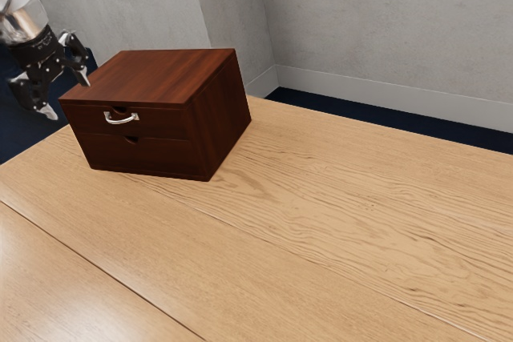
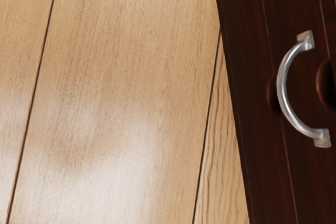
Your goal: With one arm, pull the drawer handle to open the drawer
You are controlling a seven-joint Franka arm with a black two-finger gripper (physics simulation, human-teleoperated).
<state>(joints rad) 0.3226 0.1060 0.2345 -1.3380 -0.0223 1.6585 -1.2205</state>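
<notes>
A dark reddish wooden cabinet point(image 1: 160, 110) with two drawers stands on the table toward the exterior view's left. The upper drawer point(image 1: 152, 120) carries a curved silver handle point(image 1: 120, 118) and sits flush with the front. My black gripper point(image 1: 66, 95) hangs off the cabinet's left end, at about the height of its top, fingers spread and nothing between them. The wrist view looks onto the drawer front point(image 2: 283, 98) with the silver handle point(image 2: 294, 90) to one side of my hand.
The light wooden table point(image 1: 321, 230) stretches wide to the exterior view's right and front. Grey walls stand behind, with dark blue floor at the left past the table edge. The lower drawer point(image 1: 140, 152) has a small knob hole.
</notes>
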